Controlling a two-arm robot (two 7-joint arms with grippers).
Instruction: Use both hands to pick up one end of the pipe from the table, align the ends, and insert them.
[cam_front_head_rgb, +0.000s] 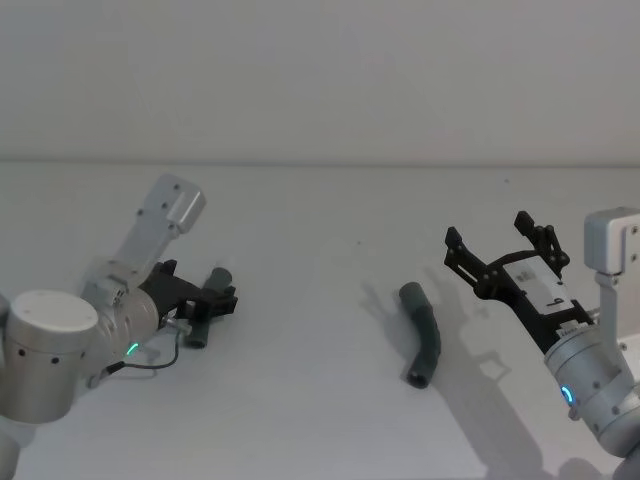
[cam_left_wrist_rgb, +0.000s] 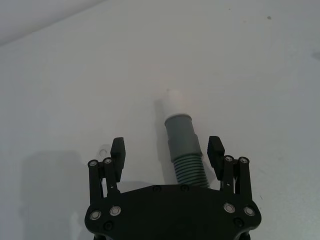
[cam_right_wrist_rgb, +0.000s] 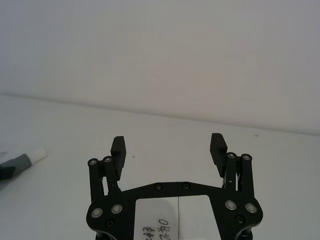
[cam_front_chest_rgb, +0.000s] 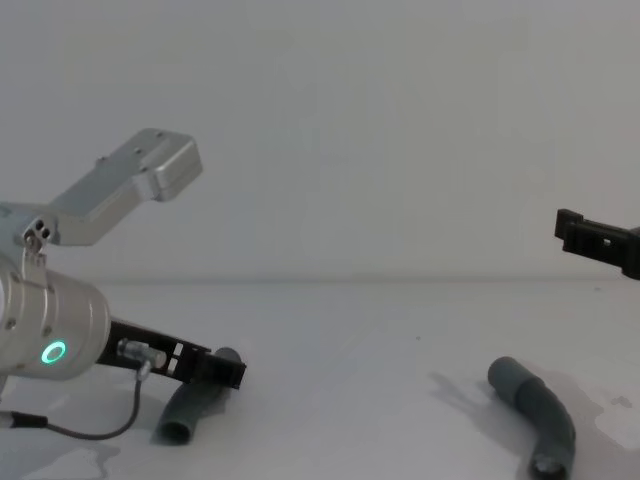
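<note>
- My left gripper (cam_left_wrist_rgb: 167, 147) is low over the table (cam_front_head_rgb: 300, 400), on the left side of the head view, with its two black fingers (cam_left_wrist_rgb: 118, 150) spread apart.
- Between those fingers lies the white-tipped pipe piece (cam_left_wrist_rgb: 186, 155). In the left wrist view I see a gap of bare table on each side of it, so the gripper straddles the piece without clamping it.
- This piece is dark grey, with a ribbed middle near the gripper's body, then a smooth section, then the narrow white tip (cam_left_wrist_rgb: 175, 102) pointing away from the gripper.
- In the chest view the piece rests on the table, with one grey end poking out below and in front of the fingers.
- My right gripper (cam_right_wrist_rgb: 167, 142) is on the right side of the head view, jaws wide apart with nothing between them. In the chest view it sits well above the table surface.
- The second pipe piece (cam_front_head_rgb: 422, 335) lies flat on the table, right of centre, just left of the right gripper and well apart from the first piece. It is dark grey and gently bent.
- Its end nearer the robot looks open and hollow, but I cannot tell whether that is the wider collar.
- The pale wall (cam_front_head_rgb: 320, 80) rises behind the table.
</note>
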